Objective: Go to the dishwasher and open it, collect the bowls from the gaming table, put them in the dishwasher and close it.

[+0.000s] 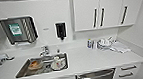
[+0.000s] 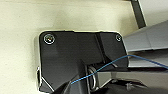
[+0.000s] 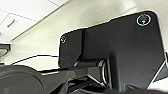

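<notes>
The dishwasher, its brushed-steel front and bar handle just showing at the lower edge of the head view, sat closed beneath the white bench, right of the sink. The robot faced the kitchen run squarely, a stance that seemed chosen to bring the handle within reach. Used crockery lay in the sink basin below the tap; a small bottle and a cloth rested farther along the bench, under the white wall cabinets. A paper-towel dispenser and a dark soap dispenser hung on the wall. Whether either pincer was open or closed could not be told from the wrist views.
</notes>
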Available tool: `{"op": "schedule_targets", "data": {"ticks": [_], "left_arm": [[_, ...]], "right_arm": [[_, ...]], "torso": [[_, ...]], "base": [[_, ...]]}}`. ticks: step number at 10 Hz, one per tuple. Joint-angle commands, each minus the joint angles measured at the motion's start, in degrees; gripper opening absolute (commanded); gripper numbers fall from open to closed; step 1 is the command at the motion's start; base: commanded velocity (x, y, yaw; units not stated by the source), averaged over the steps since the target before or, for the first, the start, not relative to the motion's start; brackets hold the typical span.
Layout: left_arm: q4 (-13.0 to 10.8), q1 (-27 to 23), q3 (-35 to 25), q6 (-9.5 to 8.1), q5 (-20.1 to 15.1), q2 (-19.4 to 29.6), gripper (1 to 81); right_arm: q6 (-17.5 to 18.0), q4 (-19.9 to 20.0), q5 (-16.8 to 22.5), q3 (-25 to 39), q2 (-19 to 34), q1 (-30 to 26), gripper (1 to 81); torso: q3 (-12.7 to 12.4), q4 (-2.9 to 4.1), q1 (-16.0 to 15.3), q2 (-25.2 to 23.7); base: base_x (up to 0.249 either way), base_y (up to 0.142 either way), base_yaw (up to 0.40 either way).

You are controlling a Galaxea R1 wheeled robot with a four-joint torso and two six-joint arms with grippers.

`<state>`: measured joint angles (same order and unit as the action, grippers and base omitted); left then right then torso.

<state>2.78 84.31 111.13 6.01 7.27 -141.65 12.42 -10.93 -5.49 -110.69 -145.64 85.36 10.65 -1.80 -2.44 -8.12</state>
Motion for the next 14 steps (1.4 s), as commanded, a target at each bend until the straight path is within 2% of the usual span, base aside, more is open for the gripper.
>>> {"op": "schedule_targets", "data": {"ticks": [1, 3, 4, 5, 7, 12, 13, 14], "left_arm": [[-0.2, -2.3, -14.9, 0.14, 1.4, 13.6, 81.1], [-0.2, -2.6, -19.8, 0.05, 3.6, 18.7, 81.1], [-0.2, -3.1, -23.7, 0.05, 4.0, 22.4, 81.1], [-0.2, -4.0, -28.4, 0.05, 4.0, 26.7, 81.1], [-0.1, -6.2, -34.9, 0.05, 3.9, 33.5, 81.1], [-0.2, -10.1, -43.6, 0.05, 3.9, 43.1, 81.1], [-0.2, -10.9, -43.8, 0.05, 3.9, 43.1, 81.1], [-0.2, -11.6, -43.9, 0.05, 3.9, 42.9, 81.1]], "right_arm": [[0.3, -0.2, 2.2, 11.5, 10.0, -3.4, 81.1], [0.6, 0.0, 2.2, 16.0, 13.6, -4.9, 81.1], [1.1, 0.1, 2.2, 17.7, 14.8, -5.8, 81.1], [1.6, 0.0, 2.2, 18.9, 15.8, -6.6, 81.1], [2.8, 0.1, 2.2, 21.0, 17.5, -8.6, 81.1], [5.1, 0.2, 2.3, 24.4, 21.5, -12.4, 81.1], [5.2, 0.2, 2.3, 24.4, 21.7, -12.6, 81.1], [5.2, 0.2, 2.2, 24.4, 21.9, -12.6, 81.1]], "torso": [[5.3, 0.00, -3.6, -5.7], [8.1, 0.00, -6.1, -9.6], [6.6, 0.00, -7.4, -11.5], [6.4, 0.00, -8.5, -13.2], [7.1, 0.00, -10.7, -16.7], [7.2, 0.00, -17.0, -26.7], [8.9, 0.00, -18.3, -28.8], [12.5, 0.00, -19.5, -30.7]], "base": [[0.000, 0.000, 0.000], [0.000, 0.000, 0.000], [0.000, 0.000, 0.000], [0.000, 0.000, 0.000], [0.000, 0.000, 0.000], [0.000, 0.000, 0.000], [0.000, 0.000, 0.000], [0.000, 0.000, 0.000]]}}
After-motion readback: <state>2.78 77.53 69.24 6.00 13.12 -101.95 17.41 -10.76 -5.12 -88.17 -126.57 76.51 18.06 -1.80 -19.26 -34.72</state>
